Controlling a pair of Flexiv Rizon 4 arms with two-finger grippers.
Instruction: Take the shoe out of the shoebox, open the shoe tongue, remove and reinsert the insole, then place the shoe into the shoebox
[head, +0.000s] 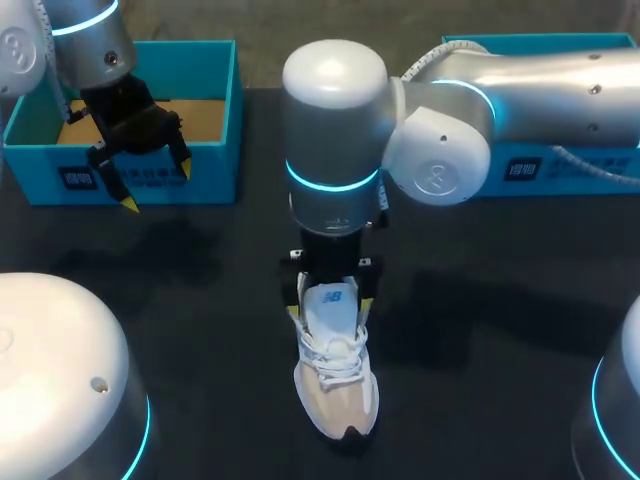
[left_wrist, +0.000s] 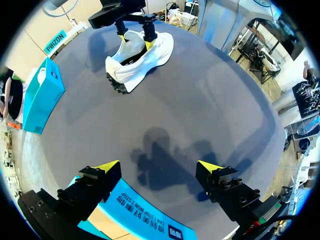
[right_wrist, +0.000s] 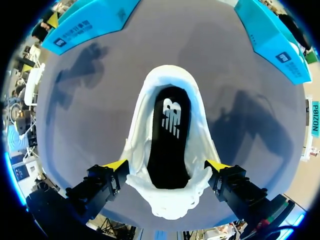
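Observation:
A white and beige shoe (head: 337, 375) stands on the black table with its toe towards the near edge. My right gripper (head: 331, 308) hangs over the shoe's mouth, open, one yellow tip on each side of the tongue. In the right wrist view the shoe (right_wrist: 197, 130) gapes wide, and a black insole (right_wrist: 167, 140) with a white logo lies inside, between the fingers (right_wrist: 117, 166) of my right gripper (right_wrist: 167, 166). My left gripper (head: 157, 188) hangs open and empty over the front wall of the blue shoebox (head: 232, 110). From the left wrist, the shoe (left_wrist: 142, 62) lies far ahead of the open left gripper (left_wrist: 159, 167).
A second blue box (head: 560, 170) stands at the back right, partly hidden behind my right arm. In the left wrist view it (left_wrist: 42, 95) sits off to the side of the shoe. The shoebox wall (left_wrist: 145, 222) lies just under the left fingers.

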